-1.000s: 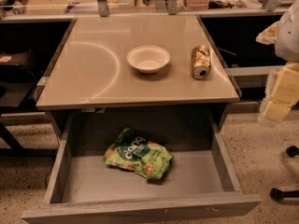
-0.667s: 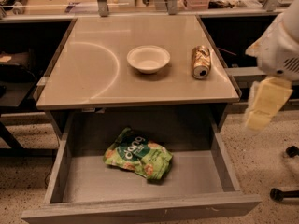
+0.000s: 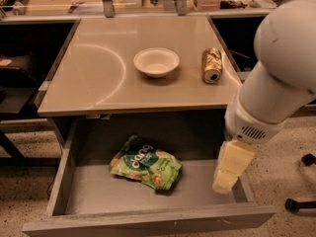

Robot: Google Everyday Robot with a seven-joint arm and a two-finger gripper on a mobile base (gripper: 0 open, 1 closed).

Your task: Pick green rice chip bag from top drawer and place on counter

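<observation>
The green rice chip bag (image 3: pixel 145 168) lies flat on the grey bottom of the open top drawer (image 3: pixel 89 196), a little left of its middle. The beige-grey counter (image 3: pixel 98 78) is above the drawer. My white arm reaches in from the right, and the cream-coloured gripper (image 3: pixel 229 169) hangs over the drawer's right side, to the right of the bag and apart from it. It holds nothing that I can see.
A white bowl (image 3: pixel 156 61) stands near the middle of the counter. A gold drink can (image 3: pixel 212 64) lies on its side to the right of the bowl. Dark shelves flank the counter. A chair caster (image 3: pixel 296 204) is on the floor at right.
My arm has swung in from the right edge and come lower. The gripper now hangs over the drawer's right side. The bag, bowl and can have not moved.
</observation>
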